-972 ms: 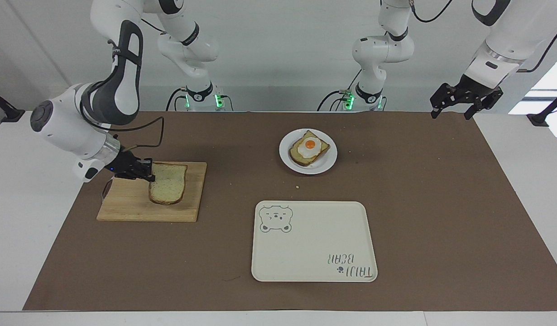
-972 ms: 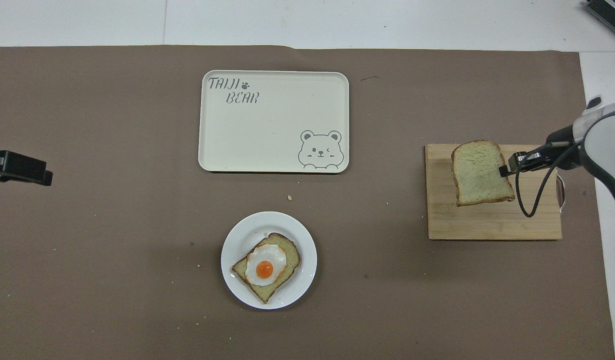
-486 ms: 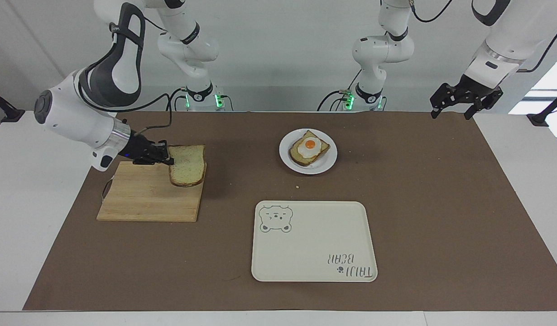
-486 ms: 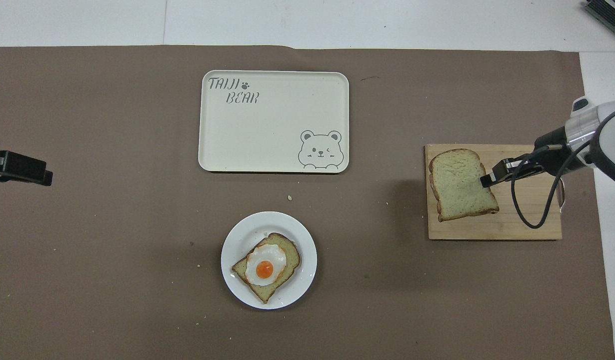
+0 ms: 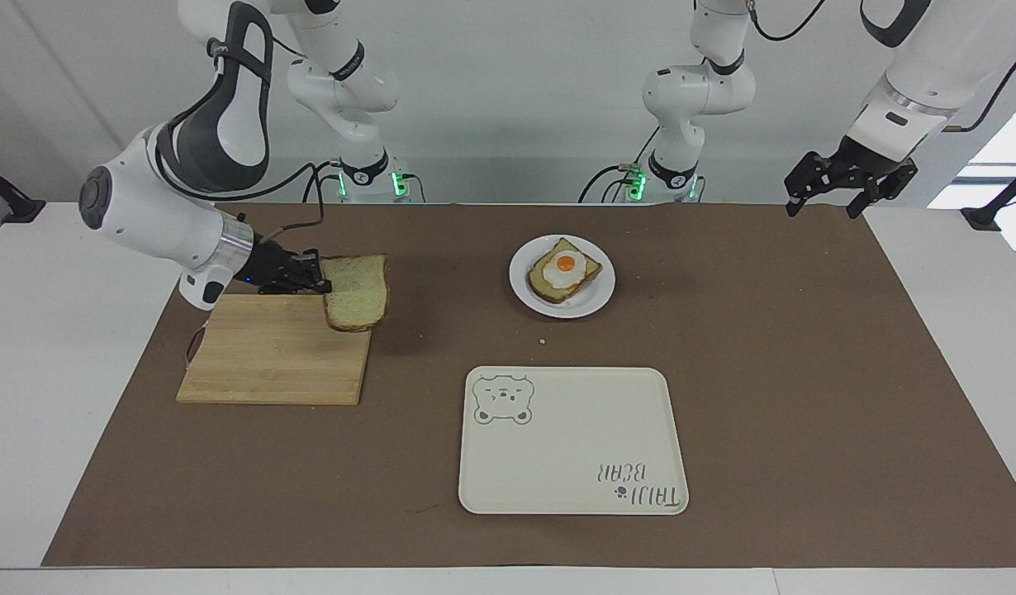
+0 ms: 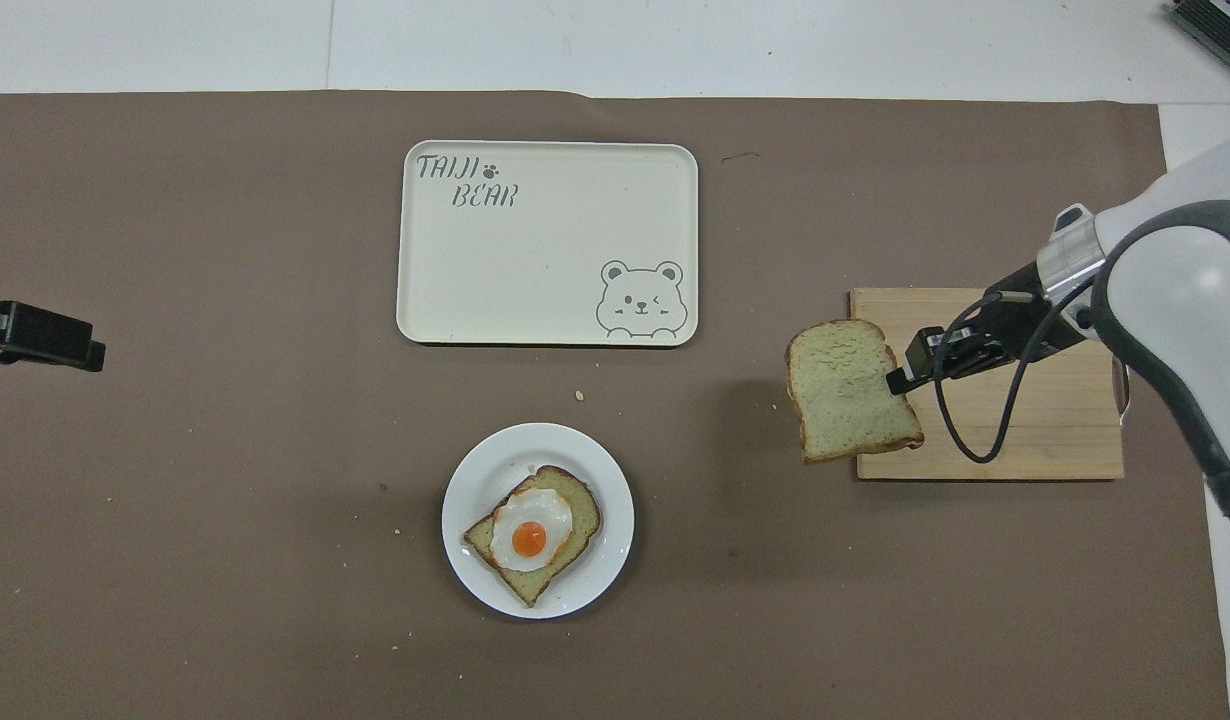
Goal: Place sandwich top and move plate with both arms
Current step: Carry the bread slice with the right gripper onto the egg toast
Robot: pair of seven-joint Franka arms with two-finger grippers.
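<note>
My right gripper (image 5: 320, 284) (image 6: 895, 381) is shut on one edge of the sandwich top (image 5: 357, 291) (image 6: 849, 388), a pale speckled bread slice with brown crust. It hangs in the air over the edge of the wooden cutting board (image 5: 264, 364) (image 6: 1025, 430) that faces the plate. The small round white plate (image 5: 599, 289) (image 6: 470, 475) lies toward the middle of the table and carries a toast slice topped with a fried egg (image 5: 564, 269) (image 6: 532, 531). My left gripper (image 5: 828, 201) (image 6: 70, 352) waits open above the left arm's end of the table.
A cream rectangular tray (image 5: 574, 446) (image 6: 545, 260) with a bear drawing lies farther from the robots than the plate. A brown mat (image 5: 805, 372) (image 6: 225, 500) covers the table, with a few crumbs on it near the plate.
My right gripper has lifted the sandwich top off the cutting board and carried it toward the plate, past the board's edge. The left arm has not moved.
</note>
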